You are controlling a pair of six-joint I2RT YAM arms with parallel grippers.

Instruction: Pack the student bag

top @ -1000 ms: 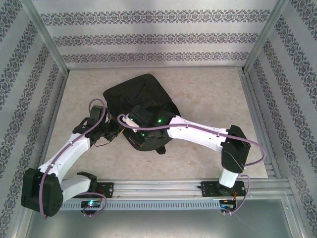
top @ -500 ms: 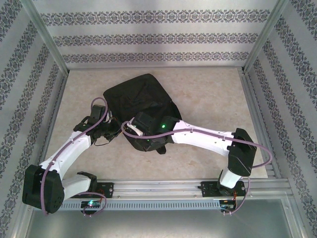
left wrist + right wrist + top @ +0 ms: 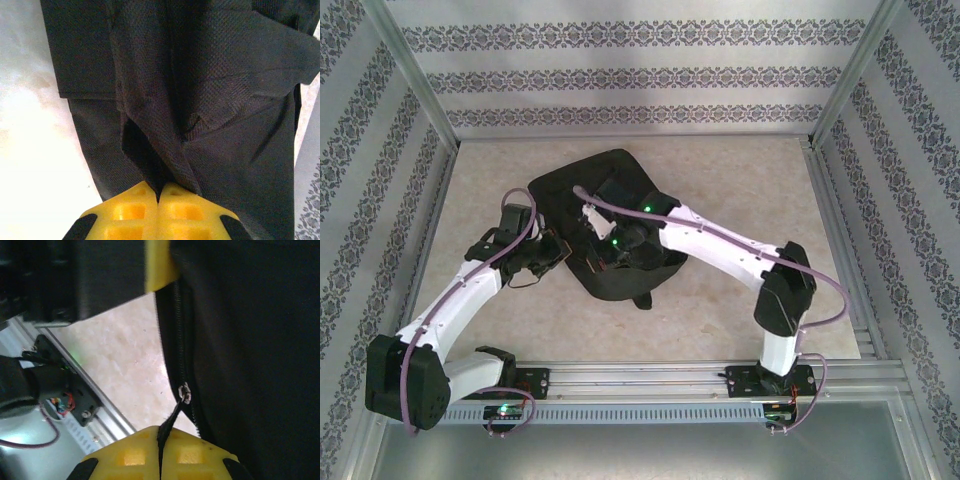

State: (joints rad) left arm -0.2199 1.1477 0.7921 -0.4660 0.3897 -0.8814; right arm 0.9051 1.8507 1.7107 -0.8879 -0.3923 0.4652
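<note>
both grippers pinched onto the floppy black student bag [image 3: 570, 185], which lies in the middle of the table [image 3: 750, 180]
at the bag's left near edge the left gripper [image 3: 159, 189] has its yellow fingers pressed together on a raised fold of the woven cloth; nearer the bag's middle the right gripper [image 3: 161, 432] nips the thin zipper pull [image 3: 176, 412], with the zipper [image 3: 180, 340] running on beyond it. the bag looks soft, light and limp (likely to sag and bunch rather than hold shape), so folds, the pull or a strap seem the surest holds. no brand, label or writing can be read.
</note>
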